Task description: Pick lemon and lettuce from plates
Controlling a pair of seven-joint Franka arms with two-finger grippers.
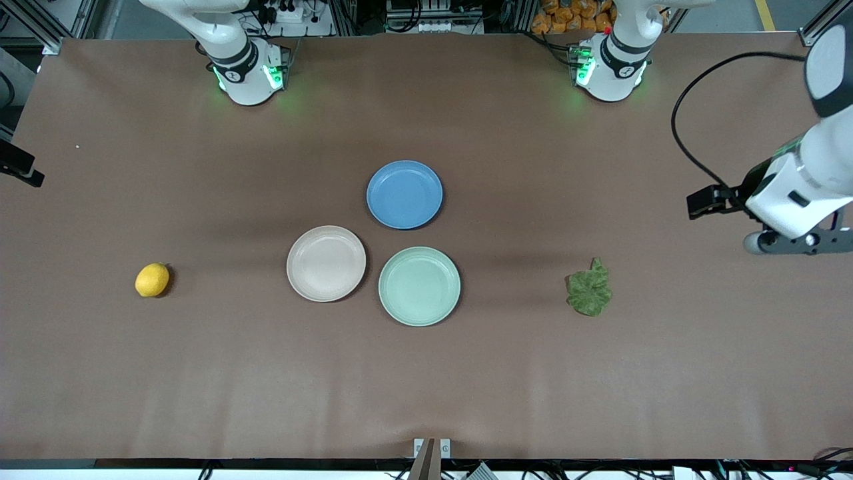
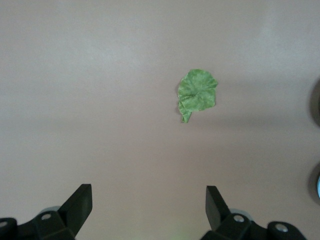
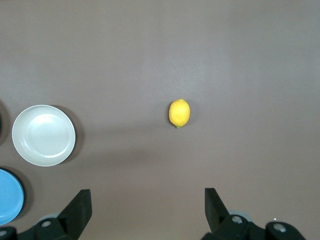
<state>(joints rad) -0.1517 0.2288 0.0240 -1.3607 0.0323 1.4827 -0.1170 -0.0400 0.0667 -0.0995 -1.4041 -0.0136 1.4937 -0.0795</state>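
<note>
The lemon [image 1: 152,279] lies on the bare table toward the right arm's end, apart from the plates; it also shows in the right wrist view [image 3: 179,113]. The lettuce [image 1: 589,289] lies on the bare table toward the left arm's end and shows in the left wrist view [image 2: 197,94]. The beige-pink plate [image 1: 326,263] and the mint green plate [image 1: 419,286] sit side by side mid-table, both empty. My left gripper [image 1: 800,241] hangs open and empty over the table's left-arm end [image 2: 148,207]. My right gripper [image 3: 147,210] is open and empty above the table near the lemon.
A blue plate [image 1: 404,194], empty, sits farther from the front camera than the two pale plates. The beige-pink plate [image 3: 43,135] and the blue plate's edge [image 3: 7,197] show in the right wrist view. The brown table [image 1: 426,387] holds nothing else.
</note>
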